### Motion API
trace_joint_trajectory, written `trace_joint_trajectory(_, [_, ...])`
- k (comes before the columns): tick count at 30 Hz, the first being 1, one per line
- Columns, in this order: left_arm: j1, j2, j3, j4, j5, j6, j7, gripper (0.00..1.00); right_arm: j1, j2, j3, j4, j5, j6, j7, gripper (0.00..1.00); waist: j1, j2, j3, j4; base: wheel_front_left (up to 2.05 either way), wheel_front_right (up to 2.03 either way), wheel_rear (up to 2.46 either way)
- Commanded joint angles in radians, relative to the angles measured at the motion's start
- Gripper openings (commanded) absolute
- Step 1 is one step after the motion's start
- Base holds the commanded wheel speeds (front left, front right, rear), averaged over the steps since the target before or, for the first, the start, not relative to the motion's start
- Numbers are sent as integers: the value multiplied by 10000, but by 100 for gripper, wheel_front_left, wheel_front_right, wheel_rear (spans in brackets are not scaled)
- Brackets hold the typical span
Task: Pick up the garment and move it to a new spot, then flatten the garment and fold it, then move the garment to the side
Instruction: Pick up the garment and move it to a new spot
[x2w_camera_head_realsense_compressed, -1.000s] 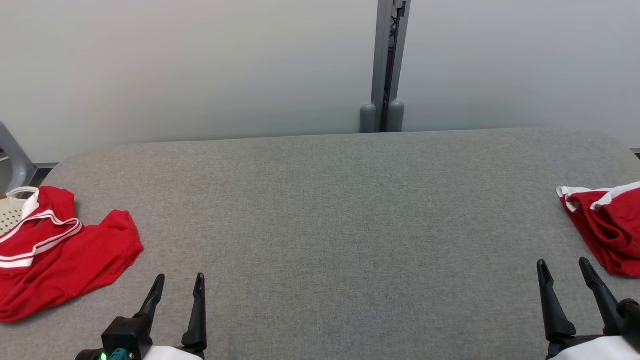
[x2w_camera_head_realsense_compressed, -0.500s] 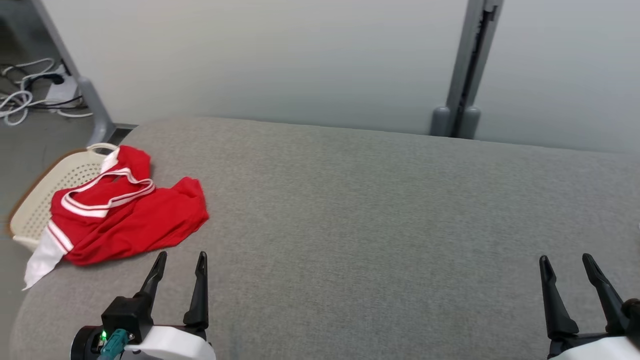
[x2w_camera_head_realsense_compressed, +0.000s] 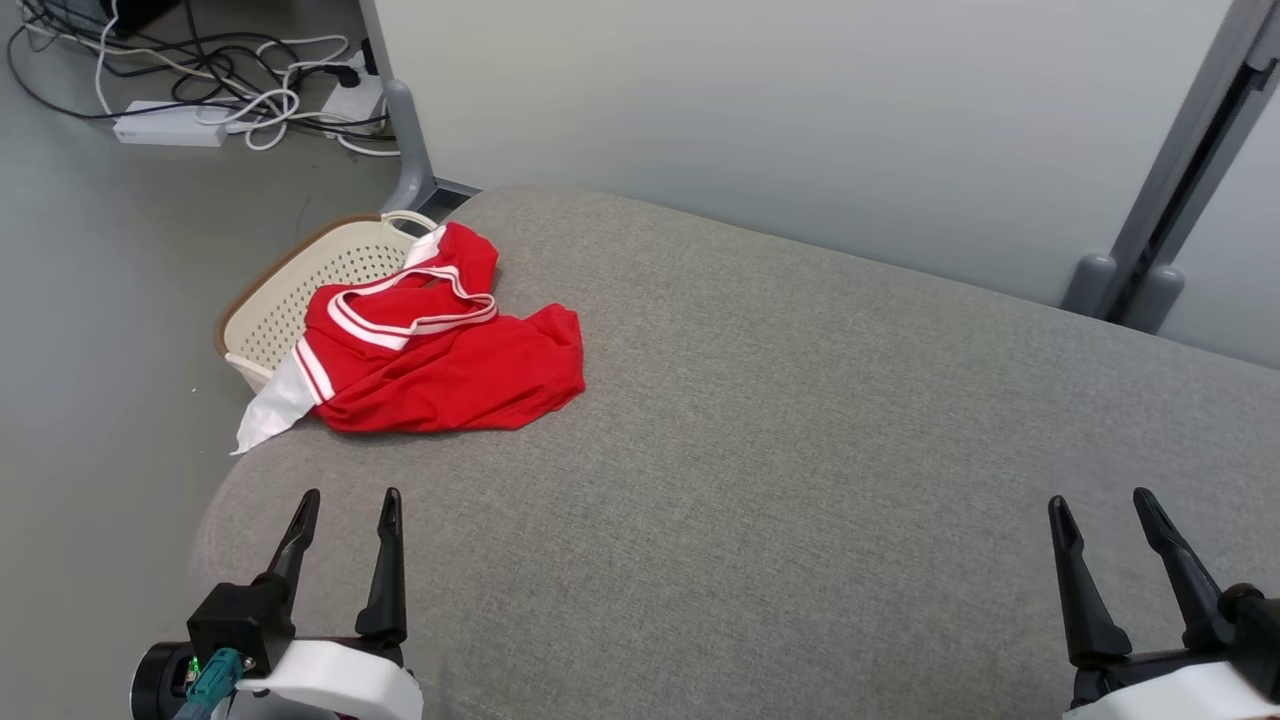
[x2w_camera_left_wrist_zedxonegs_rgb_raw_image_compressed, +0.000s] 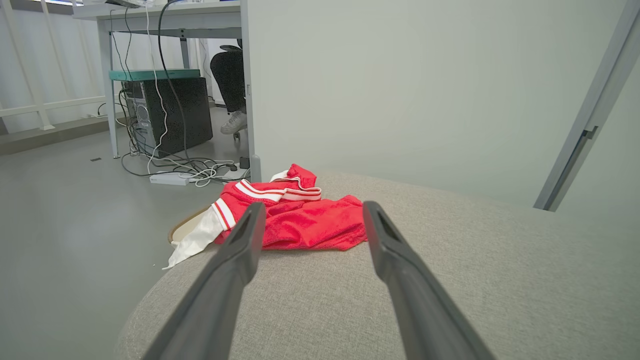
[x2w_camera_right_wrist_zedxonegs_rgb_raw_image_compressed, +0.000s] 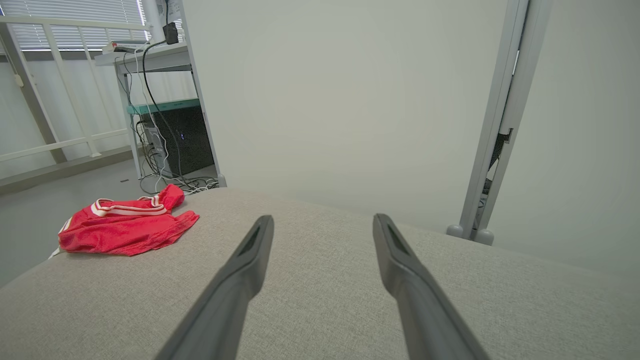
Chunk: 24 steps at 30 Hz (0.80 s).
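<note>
A crumpled red garment (x2w_camera_head_realsense_compressed: 440, 360) with white stripes lies at the far left corner of the grey padded table (x2w_camera_head_realsense_compressed: 800, 450), one white sleeve hanging over the edge. In the left wrist view the garment (x2w_camera_left_wrist_zedxonegs_rgb_raw_image_compressed: 300, 220) sits just beyond the fingertips. It also lies far left in the right wrist view (x2w_camera_right_wrist_zedxonegs_rgb_raw_image_compressed: 125, 227). My left gripper (x2w_camera_head_realsense_compressed: 345, 500) stands open above the table's near left corner, short of the garment, with nothing between its fingers. My right gripper (x2w_camera_head_realsense_compressed: 1098, 500) is open and empty at the lower right.
A cream perforated basket (x2w_camera_head_realsense_compressed: 300, 290) stands on the floor against the table's left end, partly under the garment. Cables and a power strip (x2w_camera_head_realsense_compressed: 170, 125) lie on the floor behind. A grey post (x2w_camera_head_realsense_compressed: 1170, 190) rises behind the table. A computer tower (x2w_camera_left_wrist_zedxonegs_rgb_raw_image_compressed: 170, 115) sits under a desk.
The head camera has swung left, so the garment and basket now sit nearer the picture's middle and a second red garment at the right has left the view. Both grippers stay open.
</note>
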Motion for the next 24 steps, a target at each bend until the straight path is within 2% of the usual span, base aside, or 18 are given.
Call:
trace_joint_trajectory(1, [-34,22,30,10,-54,10,-34,100,-62,-31,-19,-36,-10,4,21,100,0,0,23,190,0,0,0])
trace_joint_trajectory(19, [-123,-29,47,81,-131,65,-115,100,-33,-28,43,-83,-89,4,88,100,0,0,49,226,0,0,0])
trace_joint_trajectory(24, [-531,-147,104,159,-117,106,-149,100,-168,-88,103,-404,-242,4,327,100,0,0,346,86,0,0,0])
